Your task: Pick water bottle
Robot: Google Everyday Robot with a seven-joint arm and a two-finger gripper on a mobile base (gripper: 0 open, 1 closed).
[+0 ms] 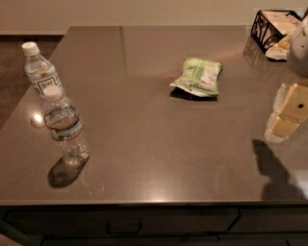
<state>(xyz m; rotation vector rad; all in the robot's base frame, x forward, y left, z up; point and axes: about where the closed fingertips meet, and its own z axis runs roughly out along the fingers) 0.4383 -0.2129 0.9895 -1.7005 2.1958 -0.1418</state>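
The water bottle (66, 129), clear ribbed plastic with a white cap and a red-and-blue band, stands upright at the bench's (154, 163) left front. A slimmer labelled bottle (40, 73) stands just behind it. A crinkled green bag (197, 77) lies mid-bench. The cream gripper (285, 122) hovers at the right edge, well apart from the water bottle; whether it is open or closed cannot be told.

A glossy grey-brown countertop (159, 144) with dark drawers (183, 221) below, brown floor (12, 72) and pale wall (144, 12) behind.
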